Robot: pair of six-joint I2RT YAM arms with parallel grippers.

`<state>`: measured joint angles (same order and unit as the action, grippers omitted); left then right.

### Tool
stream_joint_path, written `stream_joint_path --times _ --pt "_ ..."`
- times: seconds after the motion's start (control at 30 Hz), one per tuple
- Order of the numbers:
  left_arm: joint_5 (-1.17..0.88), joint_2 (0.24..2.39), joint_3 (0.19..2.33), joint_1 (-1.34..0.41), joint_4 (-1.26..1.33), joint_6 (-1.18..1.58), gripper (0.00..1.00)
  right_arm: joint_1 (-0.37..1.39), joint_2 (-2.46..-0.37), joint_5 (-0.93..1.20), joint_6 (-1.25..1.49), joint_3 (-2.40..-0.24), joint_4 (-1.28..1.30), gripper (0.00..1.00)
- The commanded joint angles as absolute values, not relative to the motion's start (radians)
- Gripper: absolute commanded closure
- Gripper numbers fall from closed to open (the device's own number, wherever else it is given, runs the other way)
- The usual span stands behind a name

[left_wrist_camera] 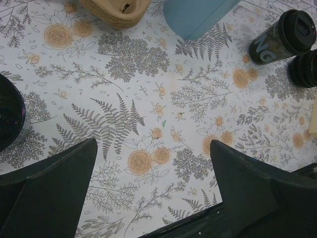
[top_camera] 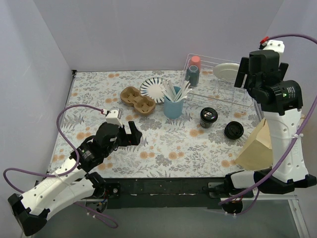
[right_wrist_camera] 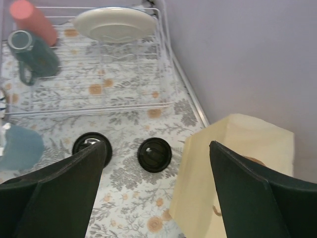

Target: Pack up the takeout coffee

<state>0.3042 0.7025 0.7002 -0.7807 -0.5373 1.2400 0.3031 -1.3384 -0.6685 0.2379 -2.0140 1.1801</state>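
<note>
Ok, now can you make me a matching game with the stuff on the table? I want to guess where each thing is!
Things:
1. paper bag
2. cup carrier
3. white plate
4. white sticks

Places:
A. in the wire rack
B. standing in the blue cup
C. right next to the striped plate
D. beside the right arm

Pairs: 1-D, 2-C, 3-A, 4-B

You see a floral-patterned tabletop (top_camera: pixel 168 148) mid-frame, boxed by plain lavender walls (top_camera: pixel 148 34) left, back and right.
</note>
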Motion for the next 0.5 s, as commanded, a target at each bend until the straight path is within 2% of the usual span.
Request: stream_joint_path --times 0.0,0.23,0.47 --pt "0.285 0.698 0.693 -0.779 -0.503 1.218 0.02 0.269 -1.281 -0.882 0.265 -1.982 1.247 0.05" --pt "0.216 0.707 0.678 -0.778 -0.479 1.200 0.02 0.125 -1.158 -0.962 0.296 -1.732 1.195 0.04" --pt "0.144 0.799 0.681 -0.779 -0.465 1.187 0.02 -0.049 -1.058 -0.813 0.236 -1.412 1.005 0.04"
